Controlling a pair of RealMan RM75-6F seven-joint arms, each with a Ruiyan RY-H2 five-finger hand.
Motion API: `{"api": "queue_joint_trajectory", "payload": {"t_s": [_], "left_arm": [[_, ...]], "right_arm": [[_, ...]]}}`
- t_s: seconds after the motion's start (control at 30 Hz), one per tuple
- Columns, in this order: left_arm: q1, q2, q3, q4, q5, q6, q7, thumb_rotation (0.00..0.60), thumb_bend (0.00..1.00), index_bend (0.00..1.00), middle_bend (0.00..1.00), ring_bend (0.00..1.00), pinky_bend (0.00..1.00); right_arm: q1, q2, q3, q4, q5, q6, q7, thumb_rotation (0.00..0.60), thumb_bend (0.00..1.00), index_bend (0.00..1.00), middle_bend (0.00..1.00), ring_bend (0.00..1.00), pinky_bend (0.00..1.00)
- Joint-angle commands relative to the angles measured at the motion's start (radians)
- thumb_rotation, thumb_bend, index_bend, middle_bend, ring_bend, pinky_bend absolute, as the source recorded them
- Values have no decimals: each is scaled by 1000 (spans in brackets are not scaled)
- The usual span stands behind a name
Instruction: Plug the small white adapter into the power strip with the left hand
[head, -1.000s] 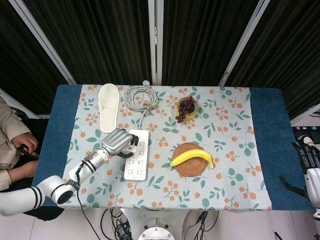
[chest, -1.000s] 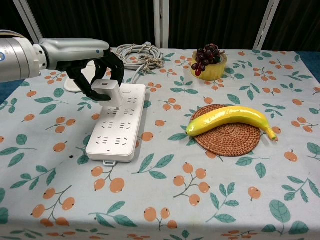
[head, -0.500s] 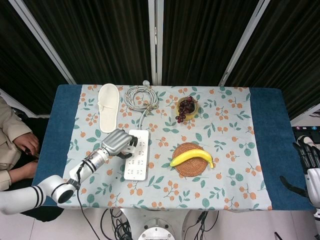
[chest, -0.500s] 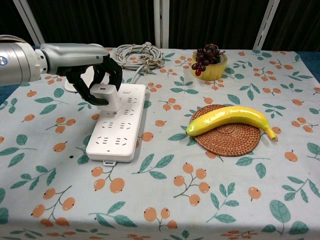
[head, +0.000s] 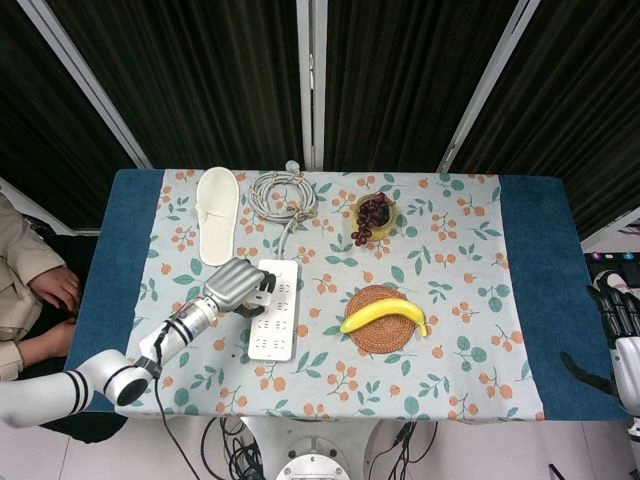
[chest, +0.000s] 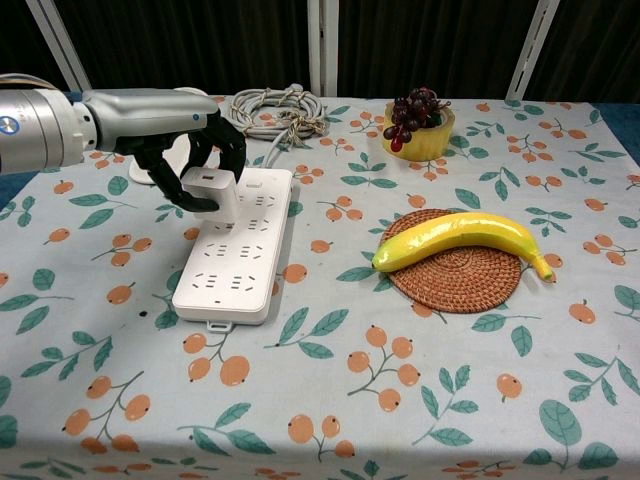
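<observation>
A long white power strip (chest: 238, 246) (head: 274, 310) lies lengthwise on the flowered cloth, left of centre. My left hand (chest: 190, 150) (head: 237, 284) grips the small white adapter (chest: 217, 192) from above, its dark fingers curled around the block. The adapter sits low over the strip's far left sockets; its prongs are hidden, so I cannot tell if they are seated. My right hand (head: 618, 318) hangs off the table's right edge in the head view, fingers open, holding nothing.
A banana (chest: 458, 239) lies on a round woven mat (chest: 460, 275) right of the strip. A yellow bowl of grapes (chest: 417, 122), a coiled grey cable (chest: 277, 107) and a white slipper (head: 216, 227) sit at the back. A seated person (head: 25, 300) is at the far left.
My left hand has shifted slightly left and down with the adapter, bringing it closer to the strip's left edge. The right hand has not moved.
</observation>
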Motion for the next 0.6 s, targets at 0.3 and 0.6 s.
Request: {"api": "queue_joint_trajectory", "payload": {"t_s": [0.3,0.6], "left_arm": [[-9,9,4,-17,-27,-14,21,600,321,671,808,627,452],[-17,16,1,-28,-49,-42,-19,600,320,671,808,627,452]], "right_arm": [[-1,-1,0,4,-1,0,2,600,127,0,0,0,0],[-4,-2,1,7,0,4,6,600,127,0,0,0,0]]}}
